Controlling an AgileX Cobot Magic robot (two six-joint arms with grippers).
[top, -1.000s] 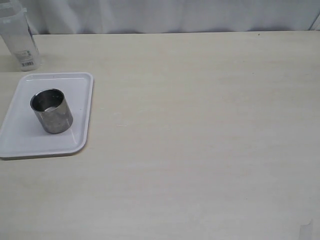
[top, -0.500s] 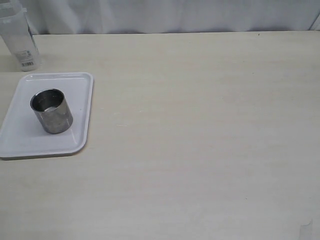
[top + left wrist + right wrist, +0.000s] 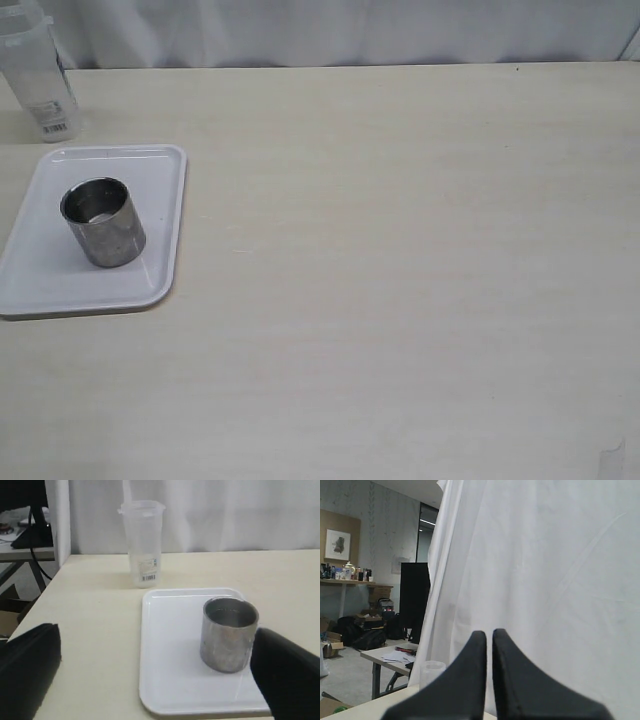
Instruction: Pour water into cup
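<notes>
The brushed-steel cup (image 3: 102, 221) stands upright on a white tray (image 3: 40, 285) at the table's left side; it also shows in the left wrist view (image 3: 228, 634). A taller translucent plastic container (image 3: 38, 75) with a barcode label stands behind the tray, also seen in the left wrist view (image 3: 143, 542). I cannot make out water in either. My left gripper (image 3: 157, 635) is open and empty, its black fingers wide apart, short of the tray; one finger (image 3: 287, 677) overlaps the cup's edge in the left wrist view. My right gripper (image 3: 489, 635) is shut and empty, facing a white curtain. Neither gripper shows in the exterior view.
The light wooden table (image 3: 400, 250) stretches to the right of the tray. A white curtain (image 3: 350, 30) hangs behind the table's far edge. The table's left edge (image 3: 37, 600) runs close to the container.
</notes>
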